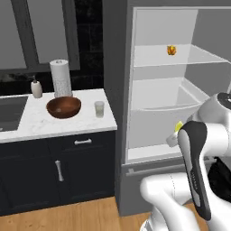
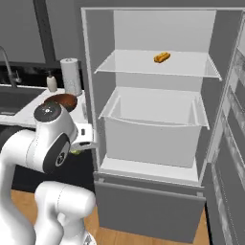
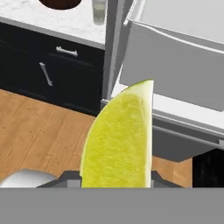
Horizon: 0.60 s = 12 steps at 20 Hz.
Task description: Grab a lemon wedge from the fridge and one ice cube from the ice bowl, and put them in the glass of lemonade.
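The fridge (image 1: 158, 90) stands open at 3 o'clock of the counter (image 1: 40, 122). On the counter, the ice bowl (image 1: 63, 107) sits at 9 o'clock of the glass of lemonade (image 1: 99, 109); the paper towel roll (image 1: 61, 77) stands behind the bowl, at 12 o'clock, with the soap bottle (image 1: 36, 87) at its 9 o'clock. A food item (image 2: 161, 57) lies on the fridge's upper shelf (image 2: 191, 67), above the drawer (image 2: 153, 134). The lemon wedge (image 3: 120, 140) sits in the gripper (image 3: 116, 177), before the fridge's lower front.

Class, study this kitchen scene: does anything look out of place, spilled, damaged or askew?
Nothing is spilled or broken. The tall grey fridge stands wide open, and a small orange food item lies alone on its upper shelf. The end effector holds the yellow-green lemon wedge over the wooden floor.
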{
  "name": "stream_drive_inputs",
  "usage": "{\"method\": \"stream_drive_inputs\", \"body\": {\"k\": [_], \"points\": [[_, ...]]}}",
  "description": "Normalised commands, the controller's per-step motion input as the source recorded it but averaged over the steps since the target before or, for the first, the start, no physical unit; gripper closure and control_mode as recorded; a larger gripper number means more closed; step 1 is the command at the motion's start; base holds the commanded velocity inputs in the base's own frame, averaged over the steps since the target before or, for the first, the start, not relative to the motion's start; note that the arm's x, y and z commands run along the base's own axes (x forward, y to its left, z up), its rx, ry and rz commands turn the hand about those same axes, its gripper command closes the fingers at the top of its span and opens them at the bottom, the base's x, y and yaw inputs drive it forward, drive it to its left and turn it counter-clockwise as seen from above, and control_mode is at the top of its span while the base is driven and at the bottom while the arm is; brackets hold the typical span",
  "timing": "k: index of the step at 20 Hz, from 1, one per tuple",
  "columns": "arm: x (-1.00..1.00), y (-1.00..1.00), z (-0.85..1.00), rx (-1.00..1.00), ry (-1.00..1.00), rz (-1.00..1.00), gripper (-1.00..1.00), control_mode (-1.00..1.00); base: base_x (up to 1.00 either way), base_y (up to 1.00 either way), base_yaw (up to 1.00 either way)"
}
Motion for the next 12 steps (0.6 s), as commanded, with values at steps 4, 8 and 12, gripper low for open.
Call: {"method": "stream_drive_inputs", "body": {"k": [4, 8, 12], "points": [[0.0, 0.0, 0.0, 0.0, 0.0, 0.0, 1.0, 1.0, 0.17, 1.0, -0.02], [0.0, 0.0, 0.0, 0.0, 0.0, 0.0, 1.0, 1.0, 0.67, 1.0, -0.17], [0.0, 0.0, 0.0, 0.0, 0.0, 0.0, 1.0, 1.0, 0.71, 0.82, -0.25]]}}
